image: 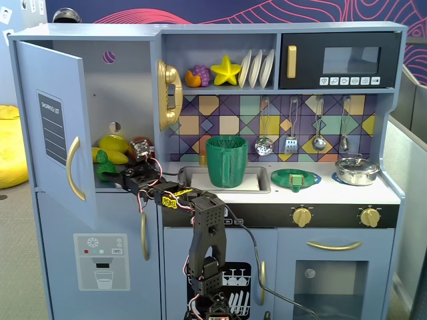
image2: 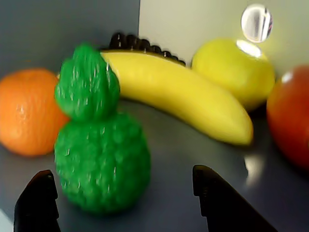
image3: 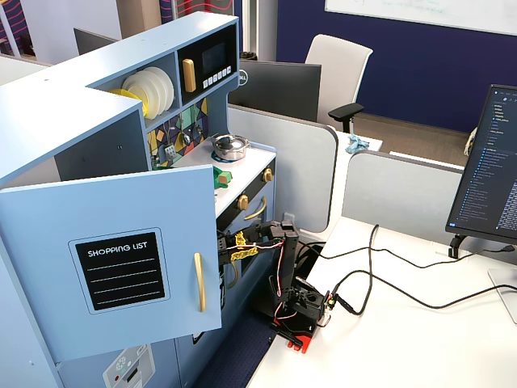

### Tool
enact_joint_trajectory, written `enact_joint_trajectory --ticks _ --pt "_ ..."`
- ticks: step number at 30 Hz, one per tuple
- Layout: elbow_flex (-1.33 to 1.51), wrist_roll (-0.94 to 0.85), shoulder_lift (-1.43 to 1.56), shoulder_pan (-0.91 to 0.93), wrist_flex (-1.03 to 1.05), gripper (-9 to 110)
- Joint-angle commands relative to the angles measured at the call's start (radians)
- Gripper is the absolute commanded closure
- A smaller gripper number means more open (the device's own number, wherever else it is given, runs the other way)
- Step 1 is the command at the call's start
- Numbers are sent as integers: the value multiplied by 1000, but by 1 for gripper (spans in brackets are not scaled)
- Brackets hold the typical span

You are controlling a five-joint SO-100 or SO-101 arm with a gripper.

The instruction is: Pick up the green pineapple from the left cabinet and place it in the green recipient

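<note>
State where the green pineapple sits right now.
In the wrist view the green pineapple stands left of centre, between the orange and the banana, just ahead of the open fingers.

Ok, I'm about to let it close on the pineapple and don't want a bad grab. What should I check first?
1. Cabinet door open: ok.
2. gripper open: ok, both fingertips apart in the wrist view.
3. green pineapple between the fingertips: not ok, it sits nearer the left tip and not yet between them.
4. Pineapple upright: ok, slightly tilted.
5. Neighbours clear: cannot tell, the orange appears close behind; the banana lies close behind too.
6. green recipient upright in the sink, nothing visible above its rim: ok.
</note>
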Motion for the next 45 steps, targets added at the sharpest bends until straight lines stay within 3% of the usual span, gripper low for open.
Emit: enact_joint_trajectory --ticks 1,29,32,35,45 --pt "-110 8 -12 -29 -28 72" --pt "-558 57 -422 31 25 70" --pt "-575 31 -431 29 63 79" --pt "-577 17 -425 18 100 101" --pt "-449 -52 -216 -32 100 101"
